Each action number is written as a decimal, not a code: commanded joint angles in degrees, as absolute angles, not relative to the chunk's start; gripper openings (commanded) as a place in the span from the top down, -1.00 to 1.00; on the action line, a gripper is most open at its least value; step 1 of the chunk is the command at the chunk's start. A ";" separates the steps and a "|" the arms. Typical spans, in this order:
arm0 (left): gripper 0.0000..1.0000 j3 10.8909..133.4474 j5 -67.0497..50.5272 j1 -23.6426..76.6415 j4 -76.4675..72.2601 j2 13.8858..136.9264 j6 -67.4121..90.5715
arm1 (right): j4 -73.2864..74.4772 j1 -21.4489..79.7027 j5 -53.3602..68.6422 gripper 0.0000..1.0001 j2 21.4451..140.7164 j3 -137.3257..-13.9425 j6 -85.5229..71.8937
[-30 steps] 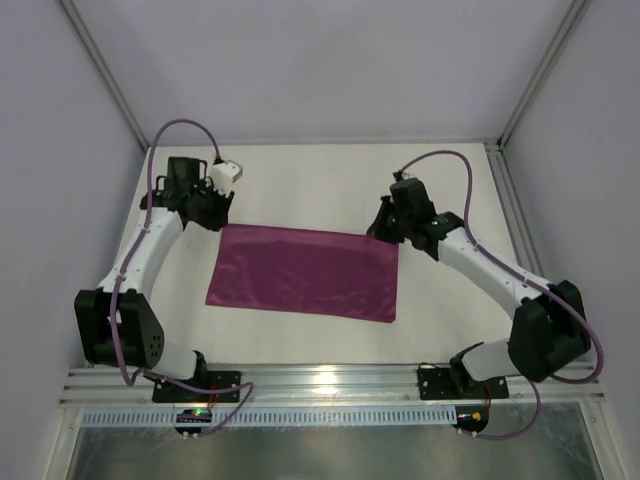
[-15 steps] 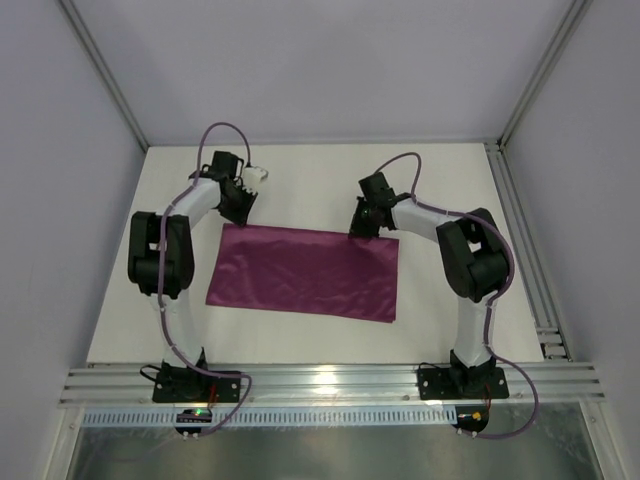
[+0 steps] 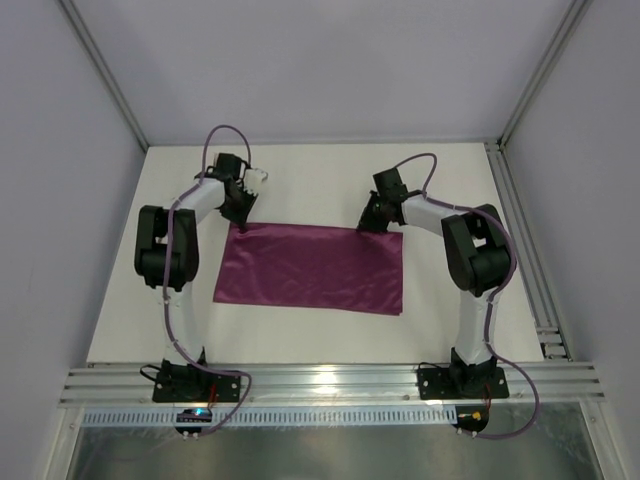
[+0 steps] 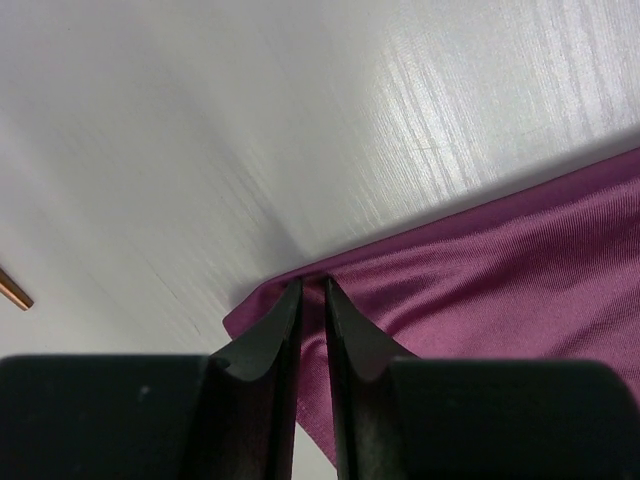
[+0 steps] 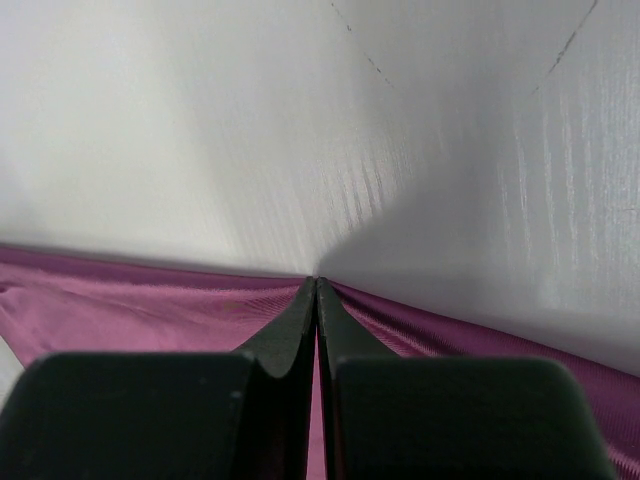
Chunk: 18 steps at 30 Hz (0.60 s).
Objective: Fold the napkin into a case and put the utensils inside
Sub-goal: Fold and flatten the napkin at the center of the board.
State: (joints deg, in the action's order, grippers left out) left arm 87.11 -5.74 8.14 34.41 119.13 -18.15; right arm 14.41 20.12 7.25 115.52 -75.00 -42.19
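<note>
The napkin (image 3: 310, 268) lies as a flat rectangle in the middle of the tabletop (image 3: 300, 180). The left claw (image 3: 240, 221) is slightly open at its far-left corner and the right claw (image 3: 367, 226) clenched on its far-right corner, jaws pressed tight. The right pinch looks shallow, right at the hem. If the arms pull unevenly, a corner may slip free, and the slick cloth would likely fold askew.

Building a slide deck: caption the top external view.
The left gripper and right gripper are at the far corners of the purple napkin.
</note>
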 commanded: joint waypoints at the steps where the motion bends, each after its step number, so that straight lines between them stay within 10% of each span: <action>1: 0.67 87.63 -3.52 7.82 32.78 120.41 -17.32 | 14.41 19.60 6.33 0.92 116.11 -76.73 -41.75; 18: 0.44 85.70 -11.42 9.05 31.64 106.17 -13.97 | 8.71 29.44 10.52 0.92 113.80 -84.20 -44.81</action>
State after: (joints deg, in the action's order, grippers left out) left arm 86.74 -8.62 8.25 32.71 107.72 -14.94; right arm 13.58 28.62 5.82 112.09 -81.80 -40.73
